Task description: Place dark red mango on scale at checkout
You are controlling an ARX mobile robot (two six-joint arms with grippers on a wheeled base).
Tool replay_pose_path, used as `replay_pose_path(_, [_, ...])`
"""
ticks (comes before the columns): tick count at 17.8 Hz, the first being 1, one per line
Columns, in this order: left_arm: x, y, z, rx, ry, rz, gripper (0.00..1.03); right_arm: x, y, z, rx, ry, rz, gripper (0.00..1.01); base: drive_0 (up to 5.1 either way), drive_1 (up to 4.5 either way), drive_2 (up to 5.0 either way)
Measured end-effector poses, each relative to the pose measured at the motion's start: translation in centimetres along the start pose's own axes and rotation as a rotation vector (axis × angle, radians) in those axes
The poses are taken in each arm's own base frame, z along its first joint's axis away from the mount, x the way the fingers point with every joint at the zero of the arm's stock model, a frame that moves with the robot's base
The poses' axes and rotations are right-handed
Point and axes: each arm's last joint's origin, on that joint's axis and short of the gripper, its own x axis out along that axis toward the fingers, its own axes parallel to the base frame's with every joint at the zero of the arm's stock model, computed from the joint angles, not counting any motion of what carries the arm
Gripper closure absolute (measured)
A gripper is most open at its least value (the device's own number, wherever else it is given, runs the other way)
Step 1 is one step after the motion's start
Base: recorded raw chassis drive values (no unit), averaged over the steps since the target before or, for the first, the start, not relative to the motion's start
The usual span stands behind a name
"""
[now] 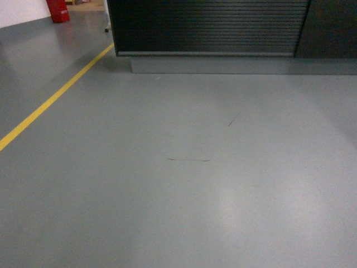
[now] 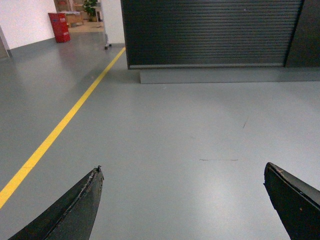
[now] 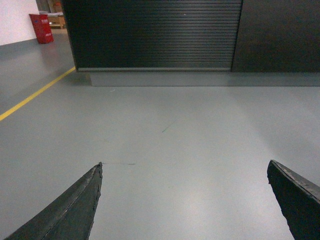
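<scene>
The checkout rises ahead as a dark counter with a ribbed slatted front on a grey plinth; it also fills the top of the left wrist view and the right wrist view. The dark red mango and the scale are out of view. My left gripper is open, its two black fingertips wide apart over bare floor. My right gripper is open too, with nothing between its fingertips. Neither gripper shows in the head view.
Grey floor stretches between me and the counter. A yellow floor line runs diagonally on the left. A red bin stands at the far left by a white wall. A plain dark panel adjoins the counter on the right.
</scene>
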Motion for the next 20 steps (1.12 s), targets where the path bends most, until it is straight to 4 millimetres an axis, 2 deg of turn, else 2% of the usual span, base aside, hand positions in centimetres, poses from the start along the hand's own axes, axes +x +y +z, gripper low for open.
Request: replay_pose_path(20, [0.00,0.00,0.00,0.000,0.000,0.000,0.05,0.00,0.00,0.02,0.000,-0.002,0.000,0.03,0.0,4.33,-4.3])
